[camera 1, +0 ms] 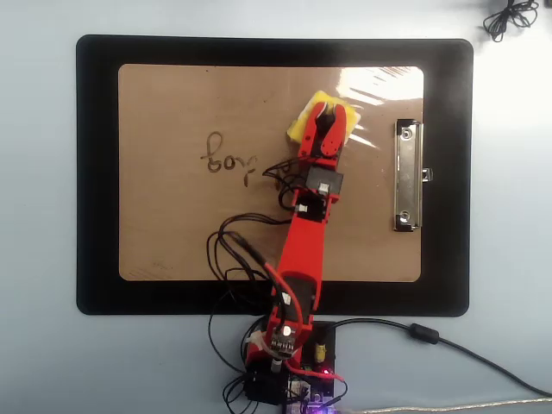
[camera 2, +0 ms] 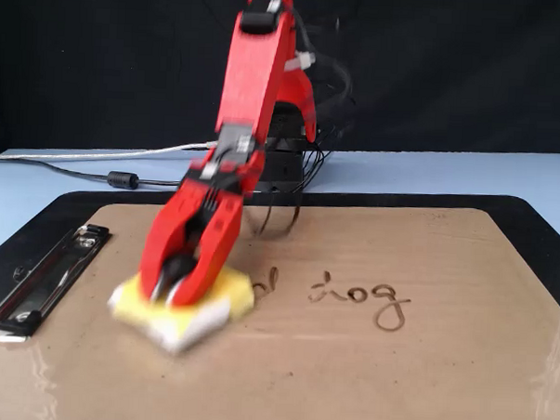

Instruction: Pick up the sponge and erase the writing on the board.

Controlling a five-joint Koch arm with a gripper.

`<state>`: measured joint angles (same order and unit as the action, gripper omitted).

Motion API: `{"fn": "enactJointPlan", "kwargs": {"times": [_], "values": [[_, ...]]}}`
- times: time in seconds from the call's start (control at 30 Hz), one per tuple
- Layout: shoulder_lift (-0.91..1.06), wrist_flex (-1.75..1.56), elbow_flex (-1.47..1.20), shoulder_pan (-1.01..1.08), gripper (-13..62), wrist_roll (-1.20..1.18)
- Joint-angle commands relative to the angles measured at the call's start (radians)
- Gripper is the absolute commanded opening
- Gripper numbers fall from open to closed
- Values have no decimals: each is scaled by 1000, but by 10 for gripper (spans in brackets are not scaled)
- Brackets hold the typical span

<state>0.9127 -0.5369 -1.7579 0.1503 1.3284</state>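
Where the two red fingers (camera 2: 206, 253) come down, they straddle the sponge (camera 2: 185, 306) and pinch it between them, so the gripper (camera 2: 171, 294) is closed on it and presses it flat against the board (camera 2: 421, 384). Seen from overhead, the gripper (camera 1: 326, 119) covers most of the sponge (camera 1: 301, 125), whose yellow edges show on either side of the fingers (camera 1: 336, 129).

That sponge lies on the board (camera 1: 172, 233) toward its right side in the overhead view, near the silver clip (camera 1: 408, 176) but apart from it; in the fixed view the clip (camera 2: 45, 279) is on the left, and the sponge sits between it and the writing (camera 2: 355, 295).

What can be read of the writing (camera 1: 226, 161) is "dog" plus a stroke or two just beside the sponge; the strokes nearest the sponge are faint and partly blurred.

Behind the gripper the red arm (camera 1: 300, 250) slants back to its base (camera 1: 285, 379) at the near edge in the overhead view, with black cables (camera 1: 233, 250) looping beside it. Under the board lies a black mat (camera 1: 95, 172), and that rests on the pale blue table (camera 1: 39, 362).
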Motion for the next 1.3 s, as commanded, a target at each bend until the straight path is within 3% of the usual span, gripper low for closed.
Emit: {"fn": "enactJointPlan", "kwargs": {"times": [0.0, 0.07, 0.17, 0.23, 0.3, 0.4, 0.47, 0.53, 0.7, 0.77, 0.93, 1.0, 1.13, 1.2, 1.27], "values": [[-12, 2, -67, -11, -79, 31], [140, 0, -247, -35, -79, 38], [574, 9, -695, -43, -79, 38], [736, 43, -851, -38, -79, 43], [704, 48, -841, -38, -79, 51], [357, 44, -502, -31, -79, 63], [247, 48, -341, -34, -79, 66], [313, 41, -443, -43, -79, 72], [811, 57, -905, -158, -79, 163], [765, 60, -884, -167, -79, 196], [301, 60, -374, -161, -79, 189], [382, 66, -463, -163, -79, 189], [795, 80, -887, -245, -79, 198], [758, 81, -870, -262, -79, 198], [528, 75, -641, -262, -79, 198]]}}
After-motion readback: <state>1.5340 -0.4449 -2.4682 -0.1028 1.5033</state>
